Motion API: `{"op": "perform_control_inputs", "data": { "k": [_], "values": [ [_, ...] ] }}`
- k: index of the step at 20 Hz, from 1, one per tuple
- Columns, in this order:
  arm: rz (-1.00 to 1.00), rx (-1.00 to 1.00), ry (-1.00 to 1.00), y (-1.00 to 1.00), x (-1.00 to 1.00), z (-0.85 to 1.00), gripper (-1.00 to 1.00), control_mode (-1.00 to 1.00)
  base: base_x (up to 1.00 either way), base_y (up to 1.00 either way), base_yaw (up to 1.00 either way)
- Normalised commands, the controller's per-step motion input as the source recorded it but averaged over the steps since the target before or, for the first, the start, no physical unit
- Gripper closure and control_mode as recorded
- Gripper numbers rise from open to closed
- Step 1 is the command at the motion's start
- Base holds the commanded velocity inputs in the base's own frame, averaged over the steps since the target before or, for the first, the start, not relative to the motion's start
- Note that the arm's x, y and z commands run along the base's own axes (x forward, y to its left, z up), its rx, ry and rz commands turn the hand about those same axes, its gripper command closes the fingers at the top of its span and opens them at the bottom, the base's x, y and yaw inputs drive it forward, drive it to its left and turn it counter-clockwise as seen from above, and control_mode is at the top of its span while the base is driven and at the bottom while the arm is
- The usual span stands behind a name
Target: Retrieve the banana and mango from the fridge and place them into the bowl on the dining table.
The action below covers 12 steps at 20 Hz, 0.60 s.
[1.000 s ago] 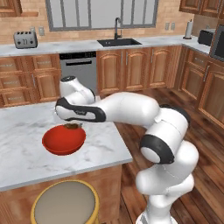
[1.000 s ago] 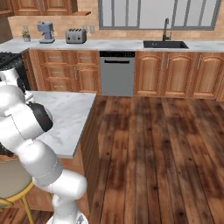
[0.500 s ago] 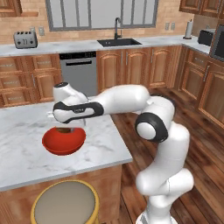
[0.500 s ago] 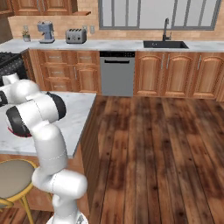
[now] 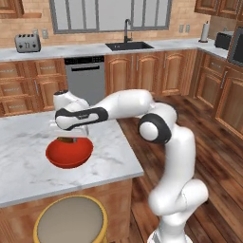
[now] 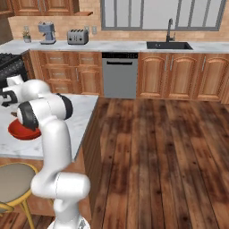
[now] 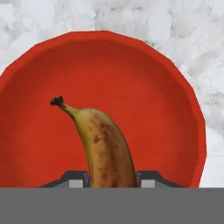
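I have the gripper (image 7: 111, 179) clamped on the banana (image 7: 105, 151) — its two tips press either side of the fruit's lower end, and the stem end with its dark tip points away from the hand, out over the middle of the bowl (image 7: 170, 109). I hold it there because the bowl sits on the dining table (image 5: 109, 147) directly below the hand, so letting go should drop the fruit inside the red rim rather than onto the marble. From the left base view the arm reaches across the table with the hand just above the bowl (image 5: 69, 153). I judge the banana step nearly done — the mango would come next.
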Motion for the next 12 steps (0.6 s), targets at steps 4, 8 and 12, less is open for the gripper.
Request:
{"op": "perform_control_inputs", "data": {
  "k": [4,8,12],
  "values": [
    [-0.03,0.0,0.02,0.0,0.42,-0.26,1.0,-1.0,0.0,0.0,0.0],
    [-0.03,0.0,0.01,0.04,0.26,-0.37,-1.0,-1.0,0.0,0.0,0.0],
    [-0.04,0.0,0.0,0.04,0.15,-0.32,-1.0,-1.0,0.0,0.0,0.0]
  ]
}}
